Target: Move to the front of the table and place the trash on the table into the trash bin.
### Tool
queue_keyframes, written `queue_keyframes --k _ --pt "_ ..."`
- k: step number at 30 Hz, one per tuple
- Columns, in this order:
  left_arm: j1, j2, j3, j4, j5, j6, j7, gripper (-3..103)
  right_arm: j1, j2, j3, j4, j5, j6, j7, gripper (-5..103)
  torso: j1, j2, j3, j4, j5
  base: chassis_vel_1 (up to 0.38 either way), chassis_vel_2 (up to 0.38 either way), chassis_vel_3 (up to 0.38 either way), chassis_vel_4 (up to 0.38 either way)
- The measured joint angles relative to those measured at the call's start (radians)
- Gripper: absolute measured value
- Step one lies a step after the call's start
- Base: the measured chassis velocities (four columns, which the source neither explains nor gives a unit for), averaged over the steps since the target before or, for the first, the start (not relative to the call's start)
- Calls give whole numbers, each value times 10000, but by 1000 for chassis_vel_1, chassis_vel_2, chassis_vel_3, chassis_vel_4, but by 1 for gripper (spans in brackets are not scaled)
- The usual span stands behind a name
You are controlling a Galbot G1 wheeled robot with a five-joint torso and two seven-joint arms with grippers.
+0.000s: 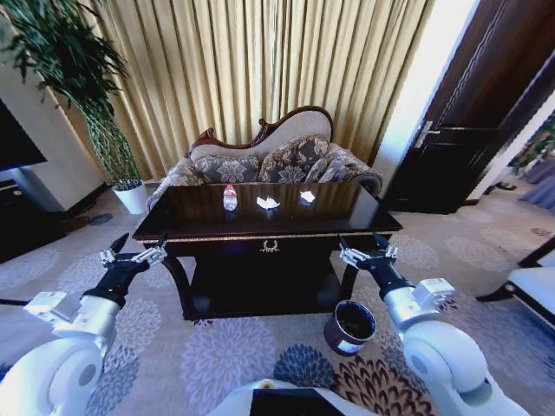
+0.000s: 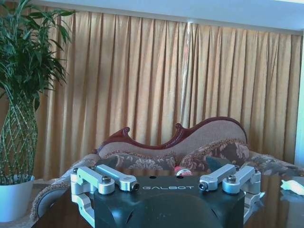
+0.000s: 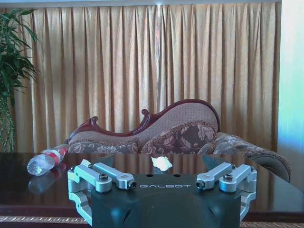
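Surface: the large dark glossy wooden rectangular table (image 1: 199, 222) with gold trim, a gold emblem on its front and a lower shelf stands ahead of the robot, before a patterned sofa (image 1: 286, 159) and gold curtains (image 1: 260, 61).
Bottle: a small clear plastic bottle with a red-and-white label (image 1: 230, 198) lies on the surface, toward its left half; from the right wrist it shows on its side (image 3: 46, 161).
Paper: two small crumpled white paper pieces rest on the surface right of the bottle, one near the middle (image 1: 268, 203), one farther right (image 1: 307, 197).
Bin: the small round dark brown bin with a shiny rim (image 1: 349, 327) sits on the patterned carpet, near the table's front right leg.
Left claw (image 1: 133, 249): raised before the table's left front corner, fingers spread wide, holding nothing.
Right claw (image 1: 368, 247): raised before the right front corner, above the bin, fingers wide, holding nothing.
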Motion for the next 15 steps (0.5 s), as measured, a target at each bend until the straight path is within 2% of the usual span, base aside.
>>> queue_keyframes --k 15 --pt "4 -18 12 0 5 -5 3 100 -25 0 -25 77 -6 19 -34 100 -2 0 -1 0 0 -104 102 98 -99"
